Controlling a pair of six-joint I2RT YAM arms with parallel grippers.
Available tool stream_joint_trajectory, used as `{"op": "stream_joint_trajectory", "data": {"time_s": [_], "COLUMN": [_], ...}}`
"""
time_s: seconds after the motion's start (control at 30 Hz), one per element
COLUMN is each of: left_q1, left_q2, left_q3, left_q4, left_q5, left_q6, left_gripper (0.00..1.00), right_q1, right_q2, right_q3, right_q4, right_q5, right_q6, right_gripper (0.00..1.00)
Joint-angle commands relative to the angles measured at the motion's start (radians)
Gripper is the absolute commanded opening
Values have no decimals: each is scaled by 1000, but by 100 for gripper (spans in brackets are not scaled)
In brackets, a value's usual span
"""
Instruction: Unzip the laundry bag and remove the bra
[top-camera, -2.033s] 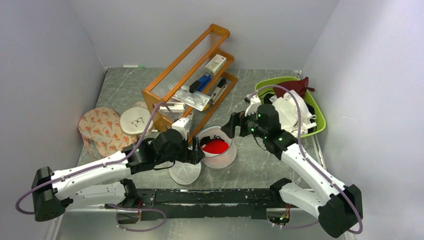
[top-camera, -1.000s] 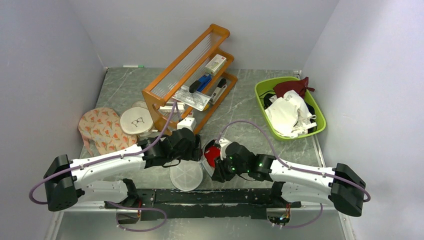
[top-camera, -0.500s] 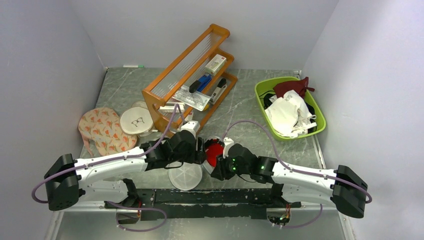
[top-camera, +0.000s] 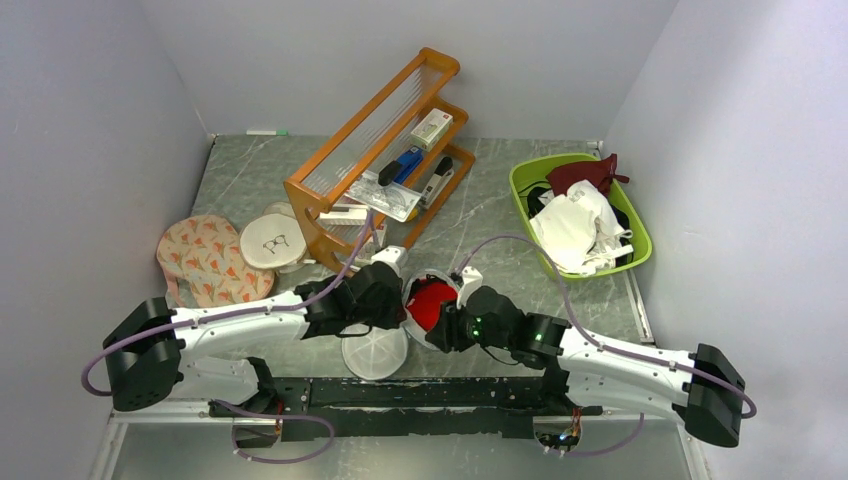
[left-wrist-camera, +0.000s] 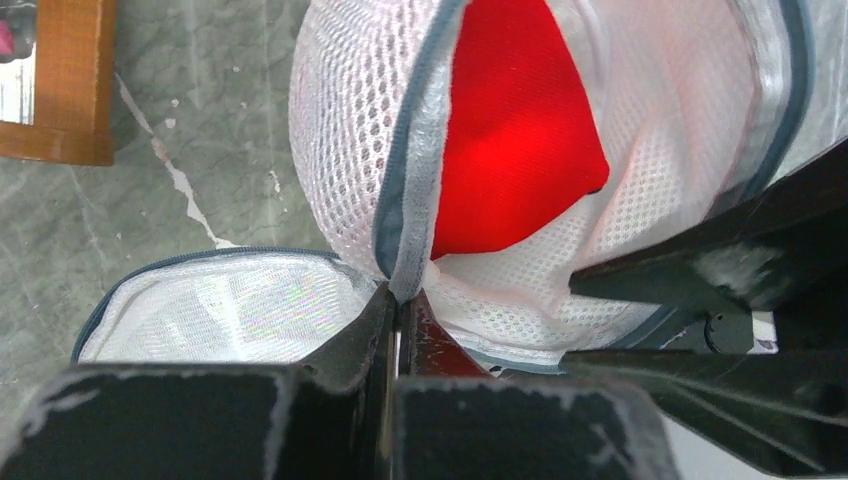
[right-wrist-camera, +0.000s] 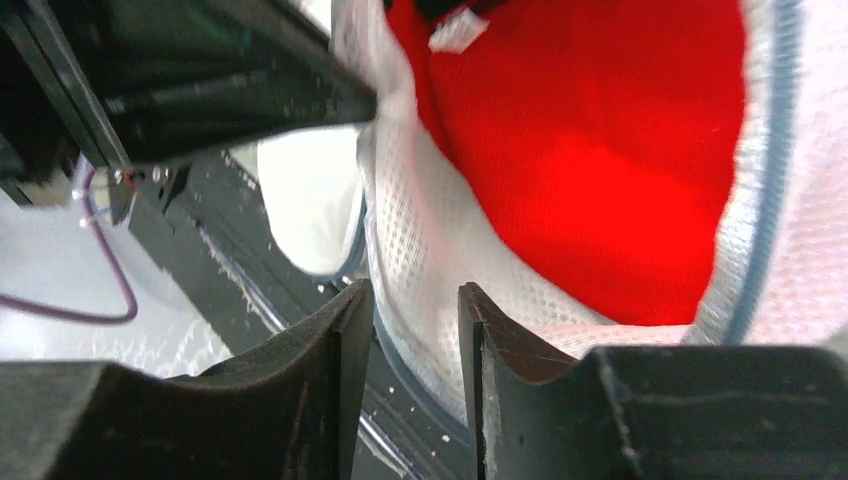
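Though the small box (top-camera: 431, 128) on the orange rack (top-camera: 302, 195) carries print, it is too small to read; the flat round case (top-camera: 268, 242) shows only a glasses drawing. One white mesh laundry bag (left-wrist-camera: 340, 120) lies unzipped in two dark-rimmed halves, with one bright red bra (left-wrist-camera: 510, 150) cupped in the tipped-up half. The left gripper (left-wrist-camera: 398, 300) is pinched tight on that half's zipper rim. The right gripper (right-wrist-camera: 415, 300), fingers narrowly parted and holding nothing, sits just before the bra.
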Motion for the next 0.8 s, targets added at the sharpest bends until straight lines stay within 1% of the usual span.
{"op": "stream_joint_trajectory", "data": {"time_s": [0.0,0.1,0.23,0.33,0.43,0.6,0.67,0.77], "left_q1": [-14,-47,-107,-134,-143,-146,-146,-146], "left_q2": [-8,9,41,57,54,48,49,51], "left_q3": [-15,-11,27,60,57,40,39,43], "left_q4": [89,103,64,22,30,65,71,65], "left_q5": [56,58,-3,-51,-61,-40,-34,-35], "left_q6": [38,42,48,48,43,30,28,29], "left_gripper": [7,7,7,7,7,7,7,7], "right_q1": [7,7,6,7,7,6,7,8], "right_q2": [-34,-27,18,74,139,176,184,202], "right_q3": [86,139,189,217,233,216,204,193], "right_q4": [-106,-148,-171,-184,-183,-149,-123,-73], "right_q5": [234,338,447,502,515,494,459,354], "right_q6": [8,-15,-60,-79,-103,-109,-117,-176], "right_gripper": [39,42,49,50,51,44,43,43]}}
